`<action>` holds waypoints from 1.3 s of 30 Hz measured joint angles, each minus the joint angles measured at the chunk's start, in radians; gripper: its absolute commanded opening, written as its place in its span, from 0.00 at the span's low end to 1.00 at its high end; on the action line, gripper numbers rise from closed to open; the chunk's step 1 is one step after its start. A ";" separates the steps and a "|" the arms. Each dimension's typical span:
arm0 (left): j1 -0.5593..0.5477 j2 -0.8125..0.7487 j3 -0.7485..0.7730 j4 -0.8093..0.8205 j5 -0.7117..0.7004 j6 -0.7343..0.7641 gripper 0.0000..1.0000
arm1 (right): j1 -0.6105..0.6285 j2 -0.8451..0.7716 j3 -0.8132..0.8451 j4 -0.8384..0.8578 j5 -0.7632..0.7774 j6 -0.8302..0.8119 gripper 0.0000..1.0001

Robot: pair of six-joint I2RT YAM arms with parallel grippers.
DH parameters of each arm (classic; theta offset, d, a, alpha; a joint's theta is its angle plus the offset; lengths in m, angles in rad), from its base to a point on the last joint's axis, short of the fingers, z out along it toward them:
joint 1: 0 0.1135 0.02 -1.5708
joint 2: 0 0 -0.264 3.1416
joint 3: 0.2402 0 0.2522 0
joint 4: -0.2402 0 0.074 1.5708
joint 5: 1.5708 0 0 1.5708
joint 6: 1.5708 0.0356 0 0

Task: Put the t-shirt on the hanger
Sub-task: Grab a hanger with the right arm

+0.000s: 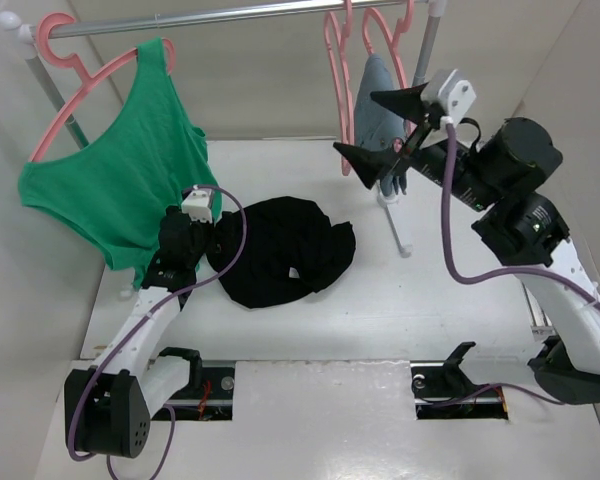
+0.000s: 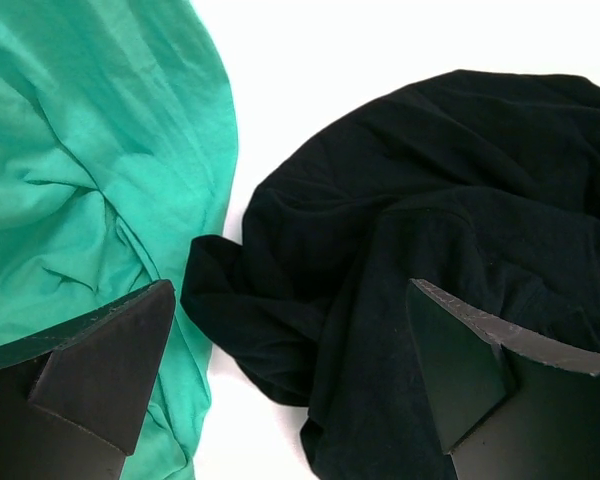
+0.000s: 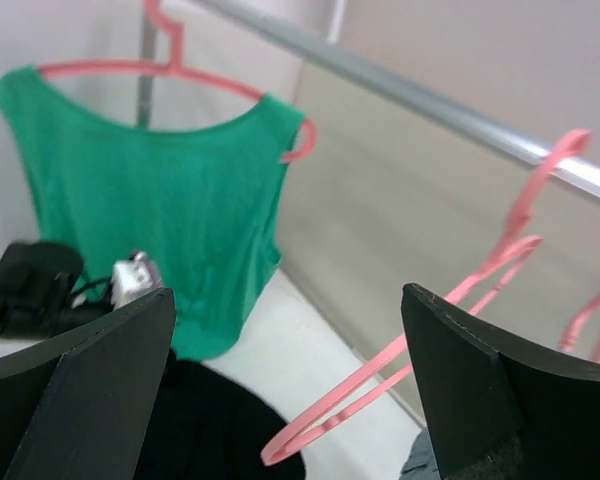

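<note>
left gripper [image 2: 290, 300]: wide open, empty, over t-shirt [image 2: 430, 200]
right gripper [image 3: 290, 300]: wide open, empty, by hanger [image 3: 325, 420]
risk: green top [image 2: 80, 150], frame left, pinched too

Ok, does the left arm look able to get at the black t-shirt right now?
Probably yes. The left gripper hangs open right over the t-shirt, at its edge, with nothing between them. The green tank top hangs close alongside and could get pinched too.

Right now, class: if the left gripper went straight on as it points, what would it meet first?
Probably the t-shirt, its edge between the open fingers of the left gripper; green tank top alongside.
</note>
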 measured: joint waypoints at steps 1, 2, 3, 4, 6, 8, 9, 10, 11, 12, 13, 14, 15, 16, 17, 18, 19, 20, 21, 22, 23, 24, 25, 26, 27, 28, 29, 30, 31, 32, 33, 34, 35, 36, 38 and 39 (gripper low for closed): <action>0.000 -0.002 -0.001 0.000 0.000 0.000 1.00 | 0.000 0.002 0.019 0.001 0.027 0.006 0.99; 0.000 -0.003 -0.001 0.002 0.002 0.000 1.00 | 0.000 0.003 0.035 0.002 0.055 0.012 0.99; 0.000 -0.004 -0.001 0.004 0.003 0.000 1.00 | 0.002 0.011 0.054 0.001 0.090 0.019 0.99; 0.000 -0.006 -0.001 0.006 0.005 0.000 1.00 | 0.004 0.024 0.080 0.002 0.126 0.026 0.99; 0.000 -0.008 -0.001 0.010 0.012 0.000 1.00 | 0.004 0.068 0.147 0.001 0.215 0.036 0.99; 0.000 -0.008 -0.001 0.012 0.018 0.001 1.00 | 0.004 0.137 0.232 -0.012 0.301 0.038 0.98; 0.000 -0.008 -0.001 0.012 0.019 0.001 1.00 | 0.004 0.178 0.275 -0.017 0.339 0.038 0.96; 0.000 -0.008 -0.001 0.012 0.020 0.001 1.00 | 0.000 0.222 0.317 -0.031 0.372 0.039 0.96; 0.000 -0.009 -0.001 0.012 0.021 0.002 1.00 | -0.006 0.266 0.359 -0.045 0.399 0.038 0.96; 0.000 -0.010 -0.001 0.012 0.022 0.002 1.00 | -0.011 0.308 0.389 -0.055 0.423 0.039 0.95; 0.000 -0.012 -0.001 0.012 0.022 0.002 1.00 | -0.018 0.345 0.409 -0.071 0.444 0.039 0.95; 0.000 -0.014 -0.002 0.012 0.023 0.002 1.00 | -0.026 0.374 0.417 -0.082 0.460 0.039 0.94; 0.000 -0.018 -0.003 0.013 0.024 0.003 1.00 | -0.033 0.400 0.418 -0.097 0.475 0.038 0.94; 0.000 -0.021 -0.005 0.012 0.026 0.003 1.00 | -0.040 0.424 0.418 -0.117 0.490 0.038 0.92; 0.000 -0.024 -0.007 0.012 0.026 0.002 1.00 | -0.048 0.446 0.418 -0.137 0.503 0.039 0.92; 0.000 -0.026 -0.009 0.012 0.027 0.002 1.00 | -0.057 0.463 0.418 -0.153 0.516 0.038 0.92; 0.000 -0.028 -0.011 0.012 0.029 0.002 1.00 | -0.063 0.476 0.418 -0.170 0.526 0.039 0.91; 0.000 -0.029 -0.013 0.012 0.029 0.002 1.00 | -0.069 0.488 0.418 -0.199 0.546 0.039 0.89; 0.000 -0.029 -0.013 0.012 0.030 0.002 1.00 | -0.070 0.490 0.418 -0.206 0.551 0.039 0.89; 0.000 -0.029 -0.015 0.013 0.029 0.002 1.00 | -0.074 0.491 0.418 -0.218 0.559 0.039 0.88; 0.000 -0.029 -0.017 0.013 0.028 0.002 1.00 | -0.077 0.491 0.418 -0.224 0.564 0.038 0.86; 0.000 -0.030 -0.018 0.012 0.027 0.002 1.00 | -0.080 0.489 0.418 -0.224 0.567 0.038 0.86; 0.000 -0.030 -0.019 0.012 0.025 0.002 1.00 | -0.081 0.487 0.418 -0.224 0.568 0.038 0.85; 0.000 -0.030 -0.019 0.013 0.024 0.002 1.00 | -0.084 0.486 0.418 -0.224 0.568 0.039 0.84; 0.000 -0.030 -0.019 0.014 0.023 0.002 1.00 | -0.089 0.486 0.418 -0.224 0.566 0.038 0.82; 0.000 -0.030 -0.019 0.015 0.022 0.002 1.00 | -0.092 0.486 0.418 -0.223 0.564 0.038 0.82; 0.000 -0.030 -0.019 0.016 0.021 0.002 1.00 | -0.098 0.486 0.417 -0.222 0.556 0.039 0.82; 0.000 -0.030 -0.019 0.018 0.021 0.002 1.00 | -0.107 0.486 0.416 -0.222 0.546 0.038 0.81; 0.000 -0.030 -0.019 0.019 0.021 0.002 1.00 | -0.117 0.488 0.415 -0.220 0.537 0.039 0.79; 0.000 -0.030 -0.019 0.020 0.021 0.002 1.00 | -0.124 0.491 0.415 -0.217 0.532 0.039 0.77; 0.000 -0.030 -0.019 0.020 0.021 0.002 1.00 | -0.134 0.495 0.415 -0.216 0.527 0.039 0.73; 0.000 -0.030 -0.019 0.020 0.021 0.003 1.00 | -0.143 0.500 0.415 -0.214 0.521 0.038 0.68; 0.000 -0.030 -0.020 0.020 0.021 0.003 1.00 | -0.150 0.507 0.415 -0.212 0.516 0.036 0.63; 0.000 -0.030 -0.020 0.020 0.021 0.003 1.00 | -0.156 0.515 0.415 -0.211 0.507 0.038 0.55; 0.000 -0.030 -0.020 0.020 0.021 0.003 1.00 | -0.166 0.529 0.415 -0.209 0.499 0.035 0.45; 0.000 -0.030 -0.021 0.022 0.019 0.003 1.00 | -0.168 0.537 0.414 -0.208 0.492 0.041 0.39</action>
